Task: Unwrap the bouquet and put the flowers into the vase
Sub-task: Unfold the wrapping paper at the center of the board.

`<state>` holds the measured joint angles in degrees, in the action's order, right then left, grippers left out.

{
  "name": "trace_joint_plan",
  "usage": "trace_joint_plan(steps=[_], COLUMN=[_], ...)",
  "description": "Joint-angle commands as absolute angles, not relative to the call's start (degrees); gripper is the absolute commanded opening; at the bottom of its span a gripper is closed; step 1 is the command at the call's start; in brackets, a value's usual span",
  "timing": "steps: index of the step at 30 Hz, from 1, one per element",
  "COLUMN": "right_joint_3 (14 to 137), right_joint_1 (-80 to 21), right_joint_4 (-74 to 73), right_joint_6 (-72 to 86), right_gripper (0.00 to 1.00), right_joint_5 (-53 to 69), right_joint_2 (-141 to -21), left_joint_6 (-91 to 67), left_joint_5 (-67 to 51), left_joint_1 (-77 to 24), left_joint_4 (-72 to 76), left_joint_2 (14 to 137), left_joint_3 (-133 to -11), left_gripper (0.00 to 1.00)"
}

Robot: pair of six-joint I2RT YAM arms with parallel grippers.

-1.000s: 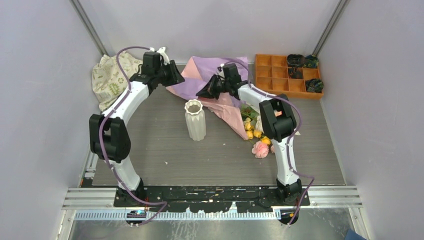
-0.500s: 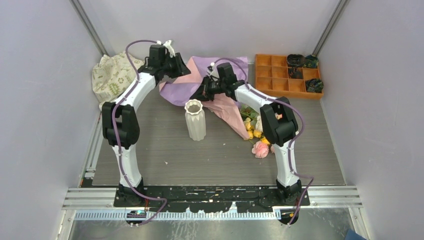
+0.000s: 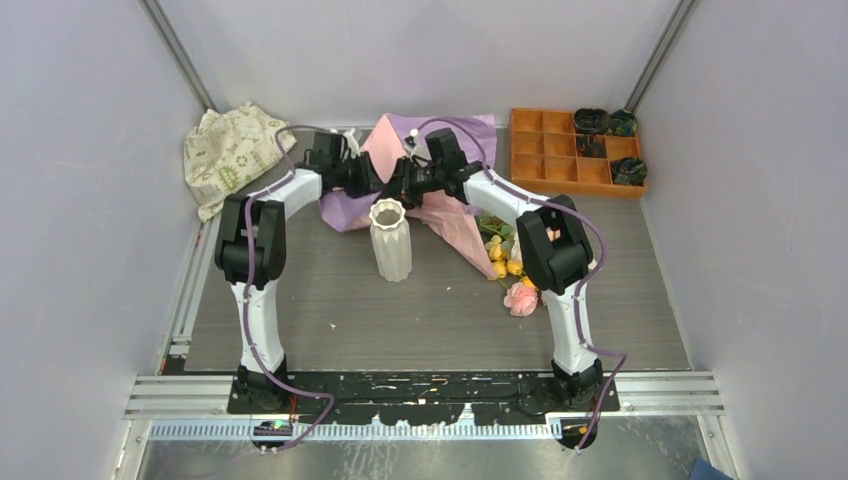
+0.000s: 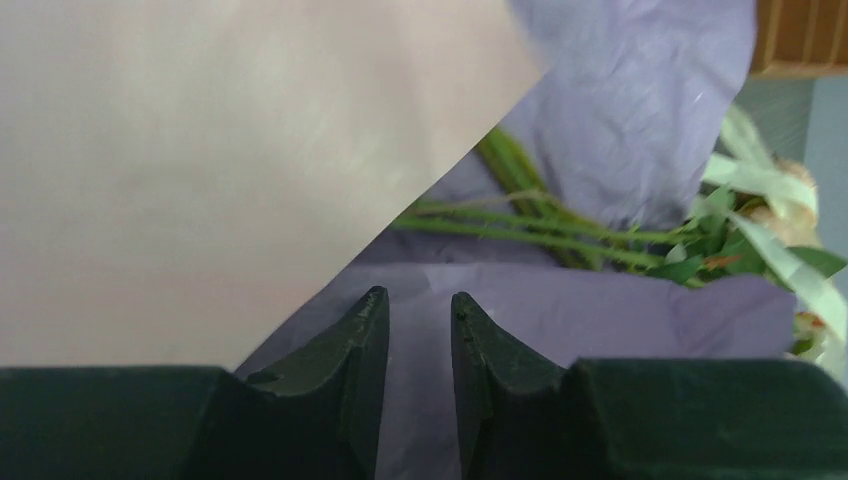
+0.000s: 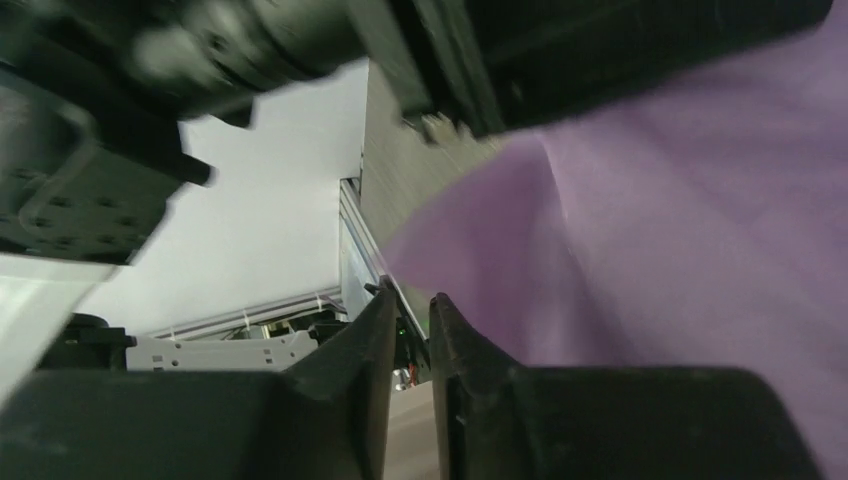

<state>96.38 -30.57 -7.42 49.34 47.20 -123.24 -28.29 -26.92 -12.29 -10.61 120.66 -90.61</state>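
Two things we see at the bouquet (image 3: pixel 460 225), behind the vase (image 3: pixel 390 242). Left gripper (image 4: pixel 420 300) is parted, right gripper (image 5: pixel 412 300) barely cracked (neither pinching anything).

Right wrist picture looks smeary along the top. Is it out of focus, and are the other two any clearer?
Right wrist view: the dark machinery on top is smeared and the purple paper soft, only the far rail and arm base clearer. Left wrist view: the pink paper is a featureless blur, the green stems sharper. Top external view: sharp, evenly lit, faint shadows by the vase.
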Motion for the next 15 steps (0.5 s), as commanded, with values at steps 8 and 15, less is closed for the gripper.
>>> trace_joint_plan(steps=[8,15], right_joint_3=[101.8,97.1], right_joint_1=[-28.8,-22.7], right_joint_4=[-12.5,-17.3], right_joint_6=[42.9,41.0], right_gripper=[0.50,0.49], right_joint_5=[40.6,32.0], right_joint_2=[-113.9,-108.1], left_joint_6=[-26.4,-23.2], left_joint_5=[-30.8,-28.5], left_joint_1=[-12.0,-12.0], left_joint_4=[-4.6,-7.3], left_joint_2=[110.7,106.5], left_joint_3=[-78.1,-74.9], left_gripper=[0.28,0.27])
